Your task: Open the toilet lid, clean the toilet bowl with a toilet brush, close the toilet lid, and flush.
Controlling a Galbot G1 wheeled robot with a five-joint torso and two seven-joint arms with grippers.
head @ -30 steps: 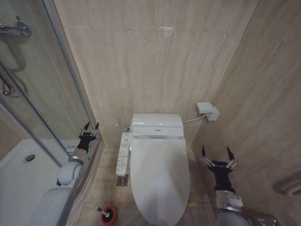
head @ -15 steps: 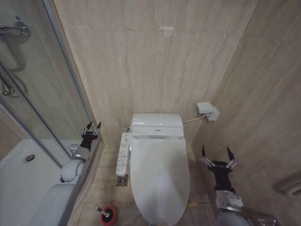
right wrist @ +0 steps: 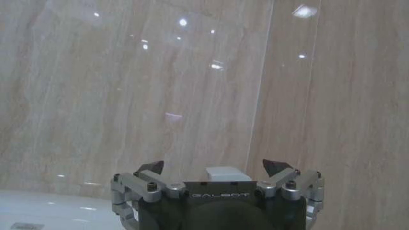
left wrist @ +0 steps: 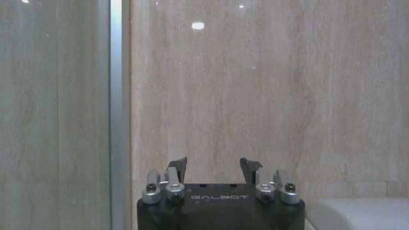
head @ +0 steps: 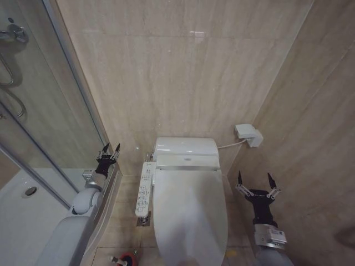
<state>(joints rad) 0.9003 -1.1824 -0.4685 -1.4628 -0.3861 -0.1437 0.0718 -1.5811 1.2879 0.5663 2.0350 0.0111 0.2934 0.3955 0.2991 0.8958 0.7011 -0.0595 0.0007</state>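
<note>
Toilet lid (head: 190, 213) down flat over bowl, centre floor. Left gripper (head: 109, 149) raised beside shower glass (head: 50, 127), fingers part open, empty. Right gripper (head: 254, 181) right of toilet, fingers wide, empty. Toilet brush (head: 125, 260) in red holder, floor, left of toilet.

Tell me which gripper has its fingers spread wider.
The right gripper, beside the closed toilet lid near the side wall; the left gripper by the shower glass is open narrower.

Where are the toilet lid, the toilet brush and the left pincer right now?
toilet lid (head: 191, 213): head view, middle of the closed cover.
toilet brush (head: 126, 259): head view, red holder at the bottom edge.
left pincer (head: 110, 150): head view, midway between its open fingertips.
</note>
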